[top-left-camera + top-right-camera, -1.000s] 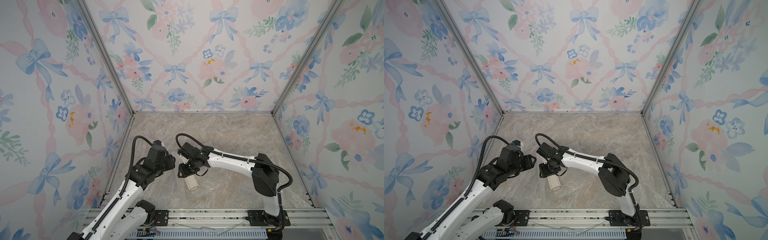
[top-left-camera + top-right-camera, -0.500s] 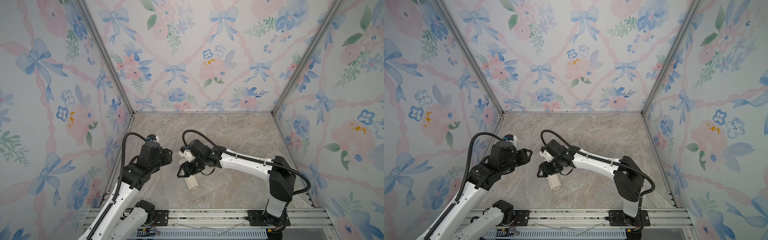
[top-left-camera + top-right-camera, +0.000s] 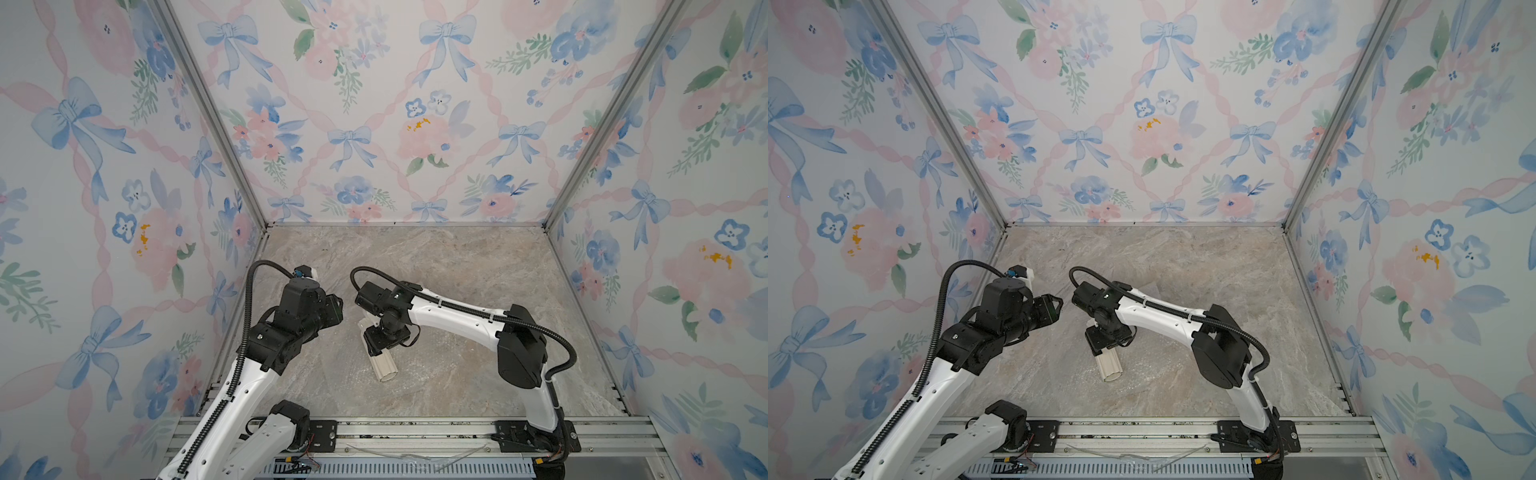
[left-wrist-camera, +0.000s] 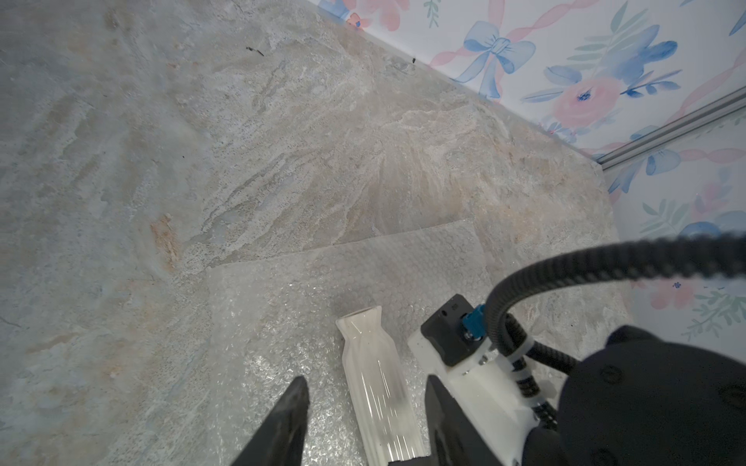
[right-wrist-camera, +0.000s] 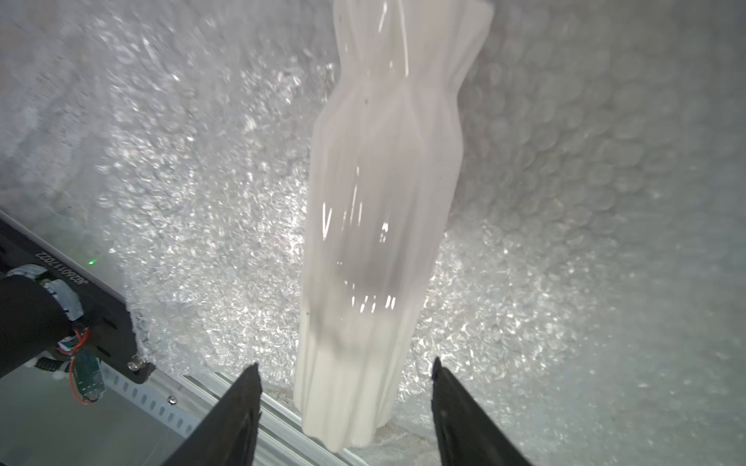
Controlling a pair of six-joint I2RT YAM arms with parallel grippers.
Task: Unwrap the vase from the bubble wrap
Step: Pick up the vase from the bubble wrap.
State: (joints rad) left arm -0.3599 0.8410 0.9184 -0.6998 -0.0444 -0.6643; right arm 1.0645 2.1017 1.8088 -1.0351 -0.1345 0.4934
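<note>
- Our right gripper (image 5: 345, 363) hangs over the vase (image 5: 375, 226), jaws apart on either side, not touching it.
- Our left gripper (image 3: 336, 309) hovers nearby, jaws apart, holding nothing.
- We see the vase lying bare on its side on the spread-out bubble wrap (image 4: 282, 290), near the front edge of the worktop (image 3: 457, 270).

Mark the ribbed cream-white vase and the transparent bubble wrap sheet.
ribbed cream-white vase (image 5: 375, 201): right wrist view, middle of its ribbed body.
transparent bubble wrap sheet (image 4: 282, 306): left wrist view, flat stretch beside the vase's mouth.

The right gripper (image 5: 344, 363) has spread wider around the vase (image 5: 379, 201)
</note>
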